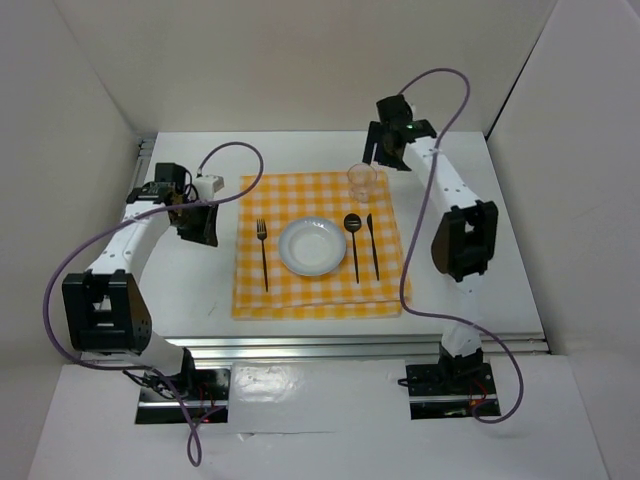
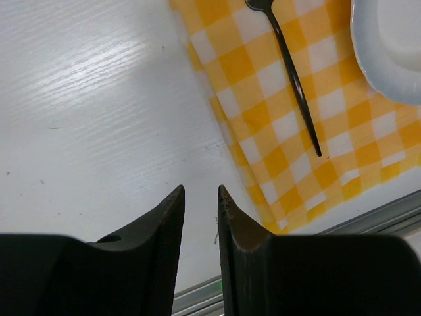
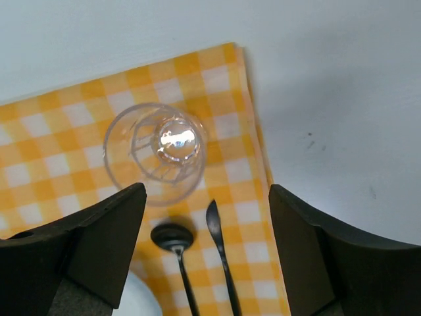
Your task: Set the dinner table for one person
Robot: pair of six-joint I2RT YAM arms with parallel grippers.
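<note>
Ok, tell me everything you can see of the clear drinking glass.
The clear drinking glass is a small transparent tumbler with a faint pinkish tint, a round rim and ribbed lower walls narrowing to a thick base. It stands upright and looks empty. It sits on the yellow-and-white checked cloth, near the cloth's far right corner, just beyond the tips of the black spoon and black knife, without touching them. The right gripper hangs above it with its jaws wide apart, not touching it.
</note>
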